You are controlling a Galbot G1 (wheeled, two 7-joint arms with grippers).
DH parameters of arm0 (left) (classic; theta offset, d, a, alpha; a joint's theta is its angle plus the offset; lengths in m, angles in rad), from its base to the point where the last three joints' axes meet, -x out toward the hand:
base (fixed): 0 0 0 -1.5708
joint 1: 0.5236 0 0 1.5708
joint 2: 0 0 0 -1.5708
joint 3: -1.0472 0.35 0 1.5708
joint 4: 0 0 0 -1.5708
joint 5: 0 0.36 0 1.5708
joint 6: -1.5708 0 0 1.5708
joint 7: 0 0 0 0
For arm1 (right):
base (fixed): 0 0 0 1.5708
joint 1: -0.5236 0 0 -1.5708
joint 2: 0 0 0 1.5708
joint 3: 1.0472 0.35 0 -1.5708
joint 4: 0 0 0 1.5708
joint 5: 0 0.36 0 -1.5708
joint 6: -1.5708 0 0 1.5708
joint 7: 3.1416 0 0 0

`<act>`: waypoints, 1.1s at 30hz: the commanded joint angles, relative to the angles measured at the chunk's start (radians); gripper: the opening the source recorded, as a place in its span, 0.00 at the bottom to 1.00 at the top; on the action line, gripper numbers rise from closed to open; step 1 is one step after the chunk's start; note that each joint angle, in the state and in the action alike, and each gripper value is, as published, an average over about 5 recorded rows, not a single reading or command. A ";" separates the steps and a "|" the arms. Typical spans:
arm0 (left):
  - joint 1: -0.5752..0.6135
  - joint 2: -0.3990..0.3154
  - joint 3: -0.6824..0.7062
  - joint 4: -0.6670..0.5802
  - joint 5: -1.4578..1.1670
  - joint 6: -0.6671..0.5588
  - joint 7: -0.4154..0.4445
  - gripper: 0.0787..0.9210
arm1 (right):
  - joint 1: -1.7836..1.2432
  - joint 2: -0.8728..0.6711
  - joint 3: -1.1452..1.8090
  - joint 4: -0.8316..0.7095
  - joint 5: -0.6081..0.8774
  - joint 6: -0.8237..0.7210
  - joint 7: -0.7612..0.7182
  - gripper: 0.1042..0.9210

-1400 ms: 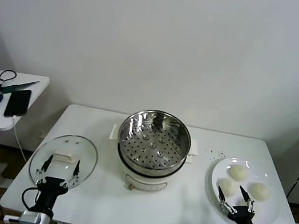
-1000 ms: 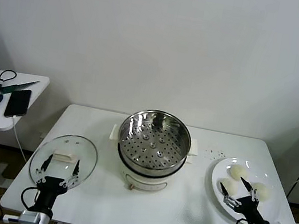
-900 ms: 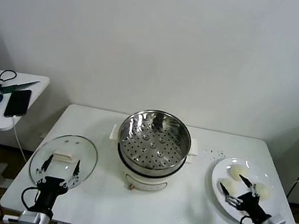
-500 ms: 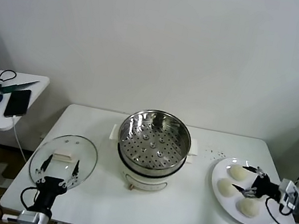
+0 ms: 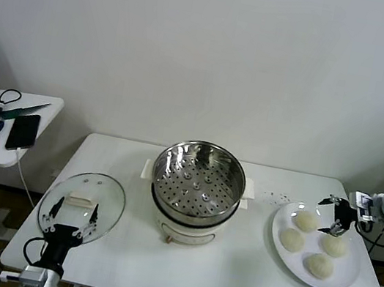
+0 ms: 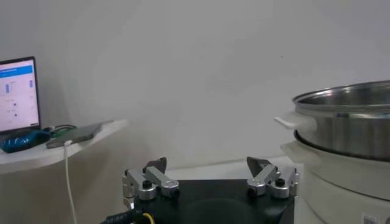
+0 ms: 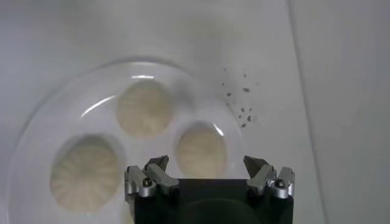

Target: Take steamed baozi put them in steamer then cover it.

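Since the earliest head frame the right claw (image 5: 334, 215) has travelled from the lower right edge of the picture, round the plate (image 5: 348, 279), to the right-centre, where it now hovers with jaws wide apart and empty over the steamed baozi (image 5: 305, 221). All four baozi remain on that plate at the right of the counter (image 5: 242, 279). The steamer (image 5: 198, 182) stands uncovered and empty at the picture's centre; the glass lid (image 5: 83, 202) lies at lower left. The left claw (image 5: 68, 217), open, sits parked over the lid's near edge, barely shifted. Judged step: approach for the first pick. Next move calls for descent straddling one bun (image 7: 201, 149), then a gentle closure.
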 commanded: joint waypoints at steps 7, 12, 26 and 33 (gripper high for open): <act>-0.003 0.002 -0.005 0.009 0.001 0.000 0.001 0.88 | 0.138 0.155 -0.108 -0.228 -0.151 0.060 -0.017 0.88; -0.003 0.004 -0.010 0.017 0.000 0.000 0.001 0.88 | 0.116 0.185 -0.091 -0.250 -0.179 0.062 -0.016 0.88; -0.021 0.007 -0.013 0.031 0.002 0.007 0.001 0.88 | 0.108 0.260 -0.075 -0.331 -0.220 0.071 -0.018 0.88; -0.028 0.006 -0.013 0.037 0.003 0.009 0.001 0.88 | 0.106 0.266 -0.080 -0.340 -0.230 0.073 -0.030 0.87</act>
